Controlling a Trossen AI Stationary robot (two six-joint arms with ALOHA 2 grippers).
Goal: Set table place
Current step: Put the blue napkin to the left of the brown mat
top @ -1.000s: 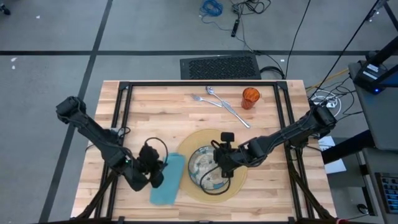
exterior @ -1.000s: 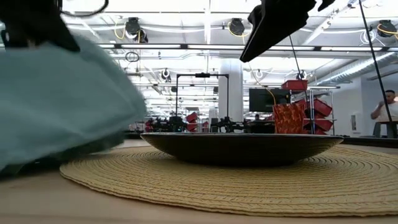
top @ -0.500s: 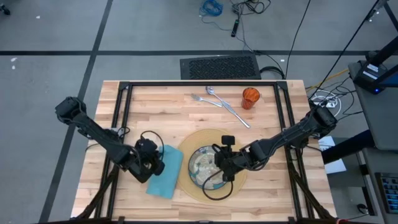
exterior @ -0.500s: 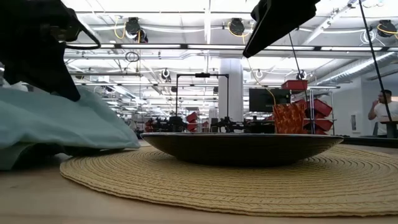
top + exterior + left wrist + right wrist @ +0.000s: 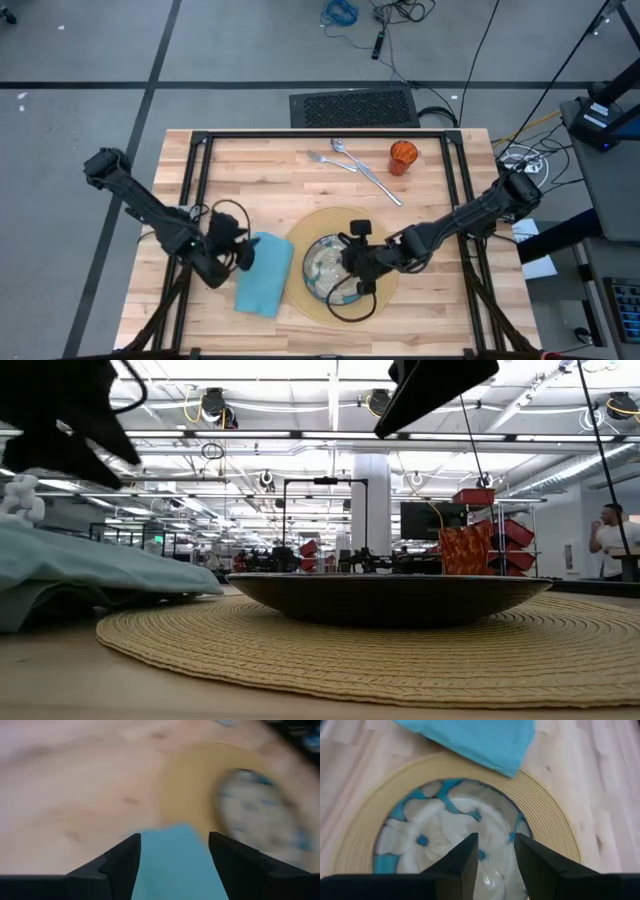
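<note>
While the napkin (image 5: 265, 285) flanks the mat (image 5: 300, 232), cutlery (image 5: 352, 165) (cup (image 5: 402, 156) beside) lies apart.

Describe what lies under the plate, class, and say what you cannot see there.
Under the plate lies the round tan mat, its woven rim showing all around on the table. The mat's middle is covered by the plate, so it cannot be seen.

grey floor (image 5: 90, 50) with dark lines, black ridged mat (image 5: 354, 107) behind table, blue cable coil (image 5: 340, 12), person (image 5: 612, 540) far right in workshop
</note>
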